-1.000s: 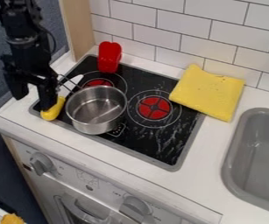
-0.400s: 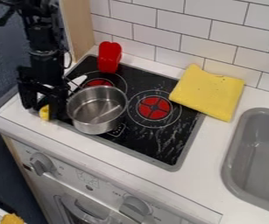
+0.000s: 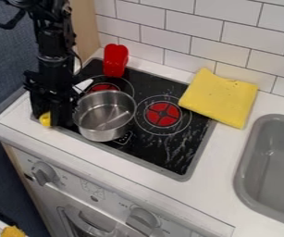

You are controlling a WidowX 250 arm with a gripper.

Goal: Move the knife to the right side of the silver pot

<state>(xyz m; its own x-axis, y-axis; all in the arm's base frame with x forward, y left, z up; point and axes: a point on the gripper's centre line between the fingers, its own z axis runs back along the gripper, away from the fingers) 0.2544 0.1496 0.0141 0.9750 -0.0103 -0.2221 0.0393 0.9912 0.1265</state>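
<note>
The gripper (image 3: 49, 115) hangs low over the left edge of the stove, directly above the yellow handle of the knife (image 3: 45, 119), and hides most of that handle. The knife's pale blade (image 3: 83, 85) shows behind the gripper, pointing toward the back burner. Close on the gripper's right stands the silver pot (image 3: 104, 115), upright on the front left part of the cooktop. The knife lies to the left of the pot.
A red object (image 3: 115, 60) stands at the back left of the cooktop (image 3: 175, 155). A folded yellow cloth (image 3: 220, 98) lies at the back right, across the cooktop's edge. The grey sink (image 3: 274, 162) is at the far right.
The gripper has moved right and come down over the knife's handle, covering more of it. The pot has shifted slightly to the right.
</note>
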